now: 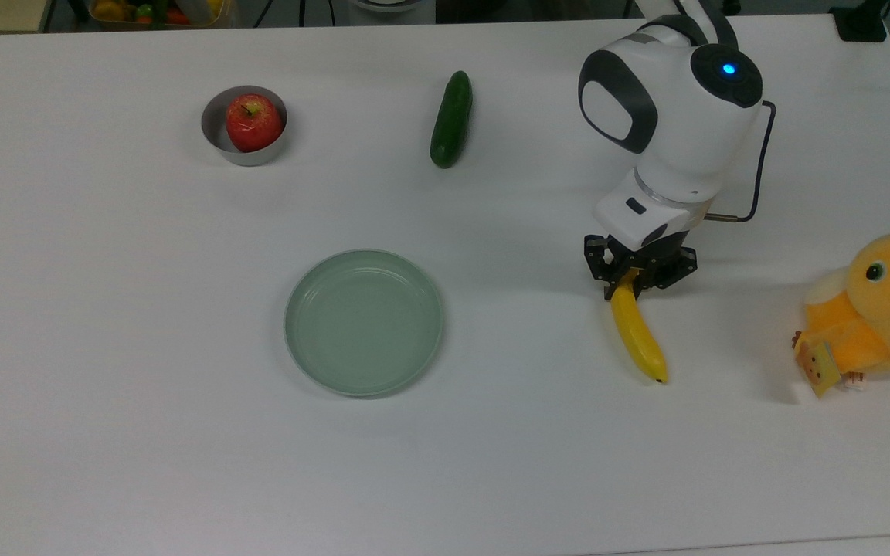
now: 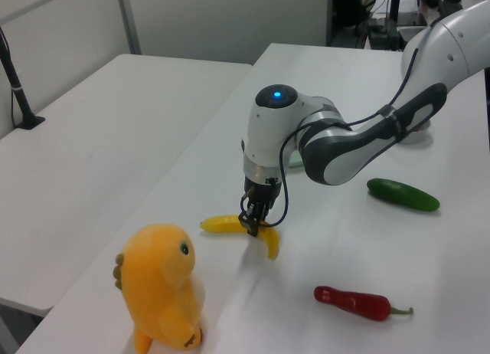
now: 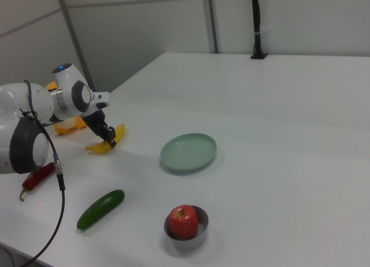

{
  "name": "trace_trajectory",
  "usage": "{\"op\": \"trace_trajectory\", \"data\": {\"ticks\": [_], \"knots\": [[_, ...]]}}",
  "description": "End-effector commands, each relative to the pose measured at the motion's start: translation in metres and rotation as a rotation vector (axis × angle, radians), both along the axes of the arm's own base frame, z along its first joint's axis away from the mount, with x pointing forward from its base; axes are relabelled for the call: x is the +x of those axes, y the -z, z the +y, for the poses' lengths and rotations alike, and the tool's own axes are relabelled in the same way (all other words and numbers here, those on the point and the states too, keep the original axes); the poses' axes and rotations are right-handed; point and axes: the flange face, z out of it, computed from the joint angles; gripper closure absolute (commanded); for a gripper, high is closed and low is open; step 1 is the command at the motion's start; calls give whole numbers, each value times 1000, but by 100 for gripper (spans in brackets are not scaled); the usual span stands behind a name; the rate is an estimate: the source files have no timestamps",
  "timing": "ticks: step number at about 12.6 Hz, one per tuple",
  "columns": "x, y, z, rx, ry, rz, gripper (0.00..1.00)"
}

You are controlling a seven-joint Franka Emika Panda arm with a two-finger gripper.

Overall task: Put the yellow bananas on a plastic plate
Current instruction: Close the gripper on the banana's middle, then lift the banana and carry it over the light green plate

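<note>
Banana [image 1: 638,332] lies on the white table [image 1: 182,463], well to the top view's right of the green plate [image 1: 364,321], with the gripper [image 1: 631,286] closed around its middle, at the bend. Since the hold sits near the middle, both ends should stay fairly balanced once lifted, though a slow, straight lift seems wise, high enough to clear the plate's raised rim before moving across. Lowering it over the plate's centre should keep both ends inside the rim. It is slim, curved and bright yellow with a small dark tip [image 1: 659,380], smooth-skinned, and roughly as long as the plate is wide. The plush duck [image 1: 874,309] sits nearby.
</note>
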Motion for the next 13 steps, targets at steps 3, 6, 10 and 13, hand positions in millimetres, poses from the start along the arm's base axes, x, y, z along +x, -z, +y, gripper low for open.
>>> {"op": "trace_trajectory", "data": {"ticks": [3,6,10,13], "knots": [[9,-56,-26,18,47,-77,73],[14,-103,-78,17,104,-114,72],[-1,-140,-173,-36,127,-105,72],[9,-105,-228,-89,159,-49,72]]}}
